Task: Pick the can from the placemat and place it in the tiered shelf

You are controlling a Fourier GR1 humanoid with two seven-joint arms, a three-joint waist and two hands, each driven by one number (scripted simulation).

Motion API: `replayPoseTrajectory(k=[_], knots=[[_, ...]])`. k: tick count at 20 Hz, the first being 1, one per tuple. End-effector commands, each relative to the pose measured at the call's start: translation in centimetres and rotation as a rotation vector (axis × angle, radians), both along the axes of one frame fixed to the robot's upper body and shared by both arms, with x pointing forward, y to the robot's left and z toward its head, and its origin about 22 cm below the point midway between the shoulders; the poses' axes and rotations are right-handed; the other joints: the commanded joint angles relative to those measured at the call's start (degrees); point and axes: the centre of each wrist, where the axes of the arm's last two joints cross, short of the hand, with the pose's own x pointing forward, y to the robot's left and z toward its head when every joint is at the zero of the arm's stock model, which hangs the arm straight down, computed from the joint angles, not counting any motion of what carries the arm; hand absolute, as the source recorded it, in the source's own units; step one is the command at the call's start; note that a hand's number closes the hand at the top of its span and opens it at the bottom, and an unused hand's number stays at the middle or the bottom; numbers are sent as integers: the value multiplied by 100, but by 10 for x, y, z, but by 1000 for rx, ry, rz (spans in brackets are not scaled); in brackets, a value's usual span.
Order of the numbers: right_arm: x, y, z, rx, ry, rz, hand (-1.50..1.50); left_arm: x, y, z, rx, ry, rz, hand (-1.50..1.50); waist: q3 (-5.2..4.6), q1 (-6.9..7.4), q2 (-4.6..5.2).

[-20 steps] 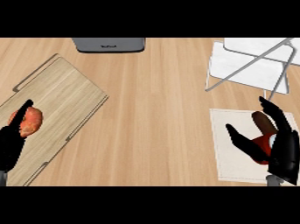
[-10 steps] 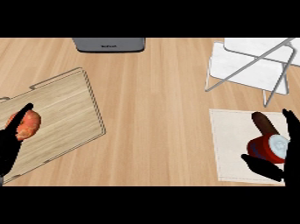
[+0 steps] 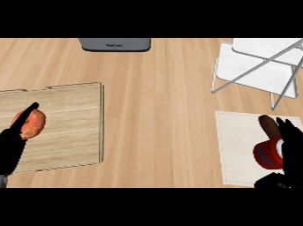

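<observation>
A red can with a pale top lies on the beige placemat at the lower right. My right hand sits over the can's right side, fingers stretched up past it and thumb low beside it, partly hiding the can. A brown object pokes out just above the can. The white tiered shelf with grey wire legs stands at the upper right. My left hand rests at the lower left edge, fingers up, over a wooden board.
A wooden cutting board lies at the left with an orange-red fruit on it, partly behind my left hand. A dark grey appliance sits at the counter's far edge.
The board has turned, so it looks squarer and larger. My right hand has dropped lower beside the can, and more of the red can shows.
</observation>
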Motion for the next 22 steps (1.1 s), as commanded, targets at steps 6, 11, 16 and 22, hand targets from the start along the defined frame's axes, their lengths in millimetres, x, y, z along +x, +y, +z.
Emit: replayPoseTrajectory(k=[6, 11, 16, 22], knots=[[17, 3, 35, -119, 198, -39, -150, -1, -2, -9, 7, 5, 16, 0, 15, -44, -7], [22, -9, 7, -109, 231, -53, -150, 2, 2, -8, 8, 6, 15, 0, 23, -59, -8], [31, -10, -4, -125, 245, -78, -150, 8, 13, 5, 11, -1, 20, 0, 24, -53, -10], [21, -35, -23, -120, 243, -58, -150, 5, 1, -6, 3, 2, 24, 0, 25, -77, -12]])
